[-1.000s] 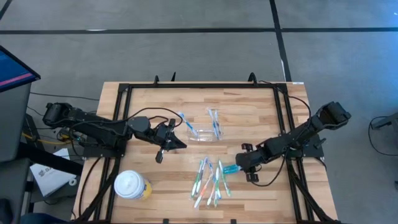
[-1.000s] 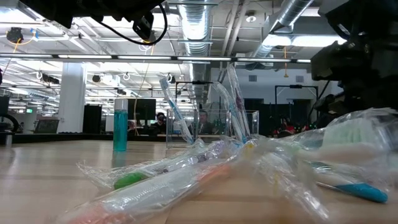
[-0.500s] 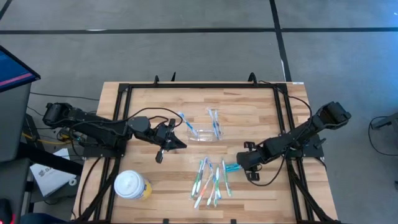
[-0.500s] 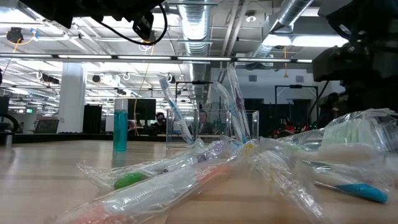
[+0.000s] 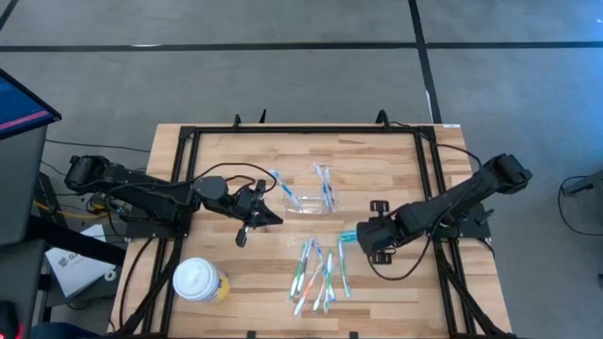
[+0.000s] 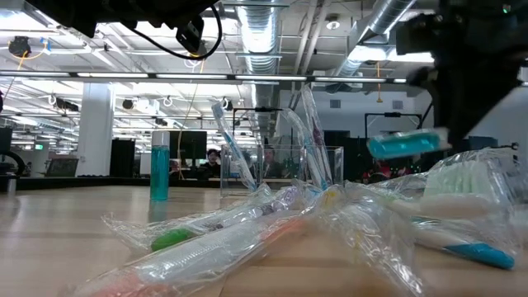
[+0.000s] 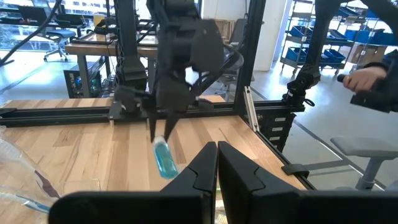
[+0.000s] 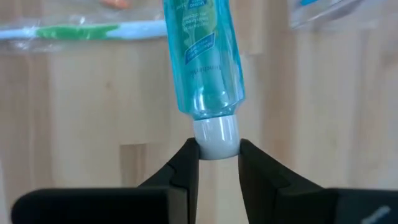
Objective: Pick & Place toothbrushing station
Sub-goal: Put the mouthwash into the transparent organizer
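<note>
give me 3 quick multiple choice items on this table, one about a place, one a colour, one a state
1. Where is the white-lidded cup?
A. on the table's left side, near its front edge
B. beside the right arm
C. inside the clear holder

2. What colour is the tube in the right gripper?
A. red
B. blue
C. black

3. How is the left gripper?
A. shut, holding nothing
B. wide open
C. gripping a toothbrush

Key: 1 A, the high view shows it there. 2 B, clear in the right wrist view. 3 A, its fingers meet with nothing between.

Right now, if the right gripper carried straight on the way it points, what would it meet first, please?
That's unclear: the right gripper is clamping a blue tube by its cap, but what it would meet first along the way it points can't be told from these views.
</note>
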Robot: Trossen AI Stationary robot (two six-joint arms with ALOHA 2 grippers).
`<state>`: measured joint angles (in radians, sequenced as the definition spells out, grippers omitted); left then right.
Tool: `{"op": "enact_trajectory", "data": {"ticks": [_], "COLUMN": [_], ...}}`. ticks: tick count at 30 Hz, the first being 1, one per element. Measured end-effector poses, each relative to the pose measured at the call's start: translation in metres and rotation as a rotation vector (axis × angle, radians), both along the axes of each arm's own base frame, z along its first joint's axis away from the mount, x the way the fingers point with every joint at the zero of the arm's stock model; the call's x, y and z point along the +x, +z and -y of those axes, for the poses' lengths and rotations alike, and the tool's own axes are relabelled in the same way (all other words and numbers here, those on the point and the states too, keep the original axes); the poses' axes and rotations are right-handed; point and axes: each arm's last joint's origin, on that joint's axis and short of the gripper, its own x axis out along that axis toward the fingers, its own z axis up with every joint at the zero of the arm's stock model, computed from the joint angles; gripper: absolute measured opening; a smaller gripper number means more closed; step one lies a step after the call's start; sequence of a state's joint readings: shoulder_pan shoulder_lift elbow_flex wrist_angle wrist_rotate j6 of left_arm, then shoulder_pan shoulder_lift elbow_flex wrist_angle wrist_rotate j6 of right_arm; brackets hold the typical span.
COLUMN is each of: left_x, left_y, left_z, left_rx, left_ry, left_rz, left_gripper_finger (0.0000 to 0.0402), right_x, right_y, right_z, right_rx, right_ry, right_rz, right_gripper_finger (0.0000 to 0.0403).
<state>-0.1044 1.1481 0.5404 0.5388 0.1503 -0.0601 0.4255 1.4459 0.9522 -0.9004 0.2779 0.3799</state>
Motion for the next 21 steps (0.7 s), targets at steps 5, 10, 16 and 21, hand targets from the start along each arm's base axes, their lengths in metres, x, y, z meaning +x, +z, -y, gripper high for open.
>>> {"op": "enact_trajectory", "data": {"ticks": [5,10,16,21], "left_x": [0.000,0.000,0.000,0.000], "left_y": [0.000,0.000,0.000,0.000], "left_z": [0.000,0.000,0.000,0.000], "left_rx": [0.000,0.000,0.000,0.002], "left_ry": [0.000,0.000,0.000,0.000], "left_rz": [0.000,0.000,0.000,0.001], "left_gripper_finger": [0.0007,0.0007,0.0007,0.0007], "right_x": [0.007,0.016,0.023,0.029], "right_y": [0.024,0.039,0.050,0.057], "right_z": [0.005,0.015,0.032,0.045], "right_rx": [-0.065,-0.071,-0.079,-0.095], "right_ry": [-0.002,-0.004,-0.037,-0.027], "right_rz": [0.016,0.035,0.040,0.038], "right_gripper_finger": [0.0074,0.0074,0.0074,0.0074]}}
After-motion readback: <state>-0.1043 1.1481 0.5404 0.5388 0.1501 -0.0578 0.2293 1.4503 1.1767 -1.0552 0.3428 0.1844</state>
